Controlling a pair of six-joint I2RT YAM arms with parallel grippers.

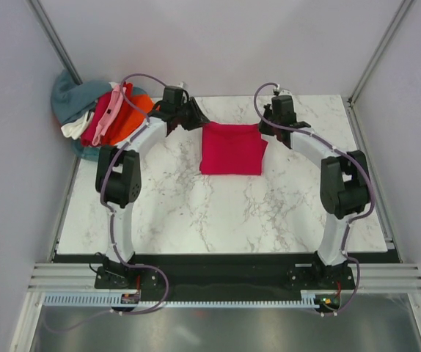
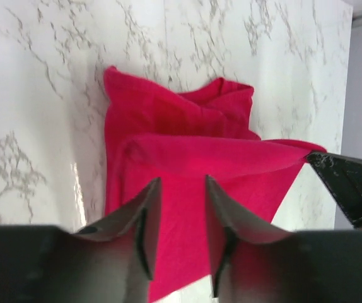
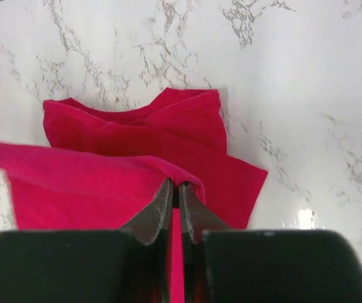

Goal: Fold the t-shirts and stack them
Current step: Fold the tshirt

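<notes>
No readable text, label or number anywhere.

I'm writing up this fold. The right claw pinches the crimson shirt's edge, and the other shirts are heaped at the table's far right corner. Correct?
One slip: the other shirts are heaped at the far left corner of the table, as the top view shows. The right claw does pinch the edge of the crimson shirt.

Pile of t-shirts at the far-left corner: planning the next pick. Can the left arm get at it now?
Probably yes: the left gripper hangs with jaws apart, holding nothing, and the pile lies right beside that arm with nothing between.
</notes>
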